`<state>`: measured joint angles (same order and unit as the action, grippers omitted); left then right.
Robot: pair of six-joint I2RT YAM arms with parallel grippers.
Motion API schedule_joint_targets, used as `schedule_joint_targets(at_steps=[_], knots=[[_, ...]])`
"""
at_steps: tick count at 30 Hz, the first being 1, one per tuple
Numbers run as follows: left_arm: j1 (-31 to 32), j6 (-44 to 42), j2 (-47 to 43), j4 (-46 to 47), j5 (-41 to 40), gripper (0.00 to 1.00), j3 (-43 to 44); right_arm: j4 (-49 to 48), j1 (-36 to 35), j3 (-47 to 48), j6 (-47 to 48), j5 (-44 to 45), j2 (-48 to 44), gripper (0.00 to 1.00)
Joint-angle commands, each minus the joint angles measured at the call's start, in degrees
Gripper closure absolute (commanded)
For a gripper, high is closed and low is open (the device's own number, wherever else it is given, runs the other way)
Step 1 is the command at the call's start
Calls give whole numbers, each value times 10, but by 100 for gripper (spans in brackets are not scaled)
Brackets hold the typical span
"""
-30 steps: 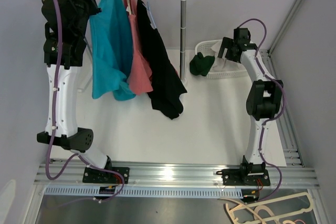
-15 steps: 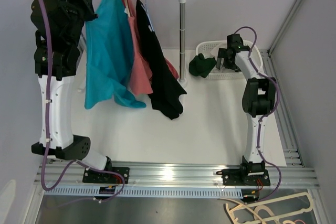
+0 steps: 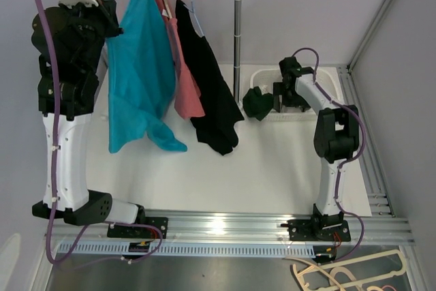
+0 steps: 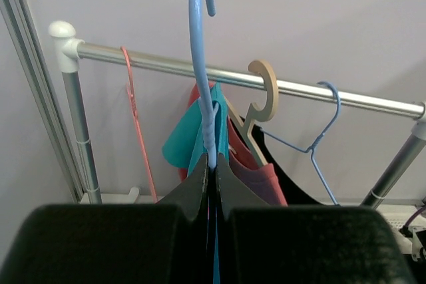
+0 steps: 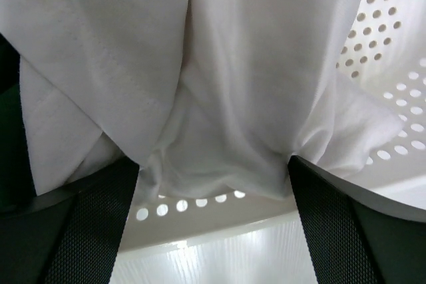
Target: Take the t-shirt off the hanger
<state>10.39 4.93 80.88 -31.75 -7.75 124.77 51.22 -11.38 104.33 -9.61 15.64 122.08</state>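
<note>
Two garments: white cloth [image 5: 219,64] in basket [image 5: 393,44], green one [image 3: 259,103] at rim. My R gripper [image 5: 212,164] spread over cloth; L gripper [image 4: 212,177] pinches hanger [image 4: 196,51].

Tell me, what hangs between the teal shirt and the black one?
A pink shirt hangs between the teal shirt and the black shirt; the top view shows it best.

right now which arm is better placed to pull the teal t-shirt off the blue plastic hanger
Probably right: the right gripper is open and empty at the white perforated basket; the left gripper is shut on the blue plastic hanger.
</note>
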Motion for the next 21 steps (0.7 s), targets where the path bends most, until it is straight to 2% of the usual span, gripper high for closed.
schedule_joint_targets(at_steps=[1,5,11,15,21], knots=[[9,4,-16,63,3,99,-38,52,-34,-40,-16,22,-62,1],[15,15,-62,91,-19,99,-157,57,-62,-116,-44,47,-86,1],[20,20,-99,102,-70,99,-230,-2,-47,-167,-84,70,-164,0],[20,14,-101,94,-79,99,-229,-28,-32,-96,-82,82,-196,1],[25,17,-109,74,-95,99,-218,16,-28,43,-67,82,-136,0]])
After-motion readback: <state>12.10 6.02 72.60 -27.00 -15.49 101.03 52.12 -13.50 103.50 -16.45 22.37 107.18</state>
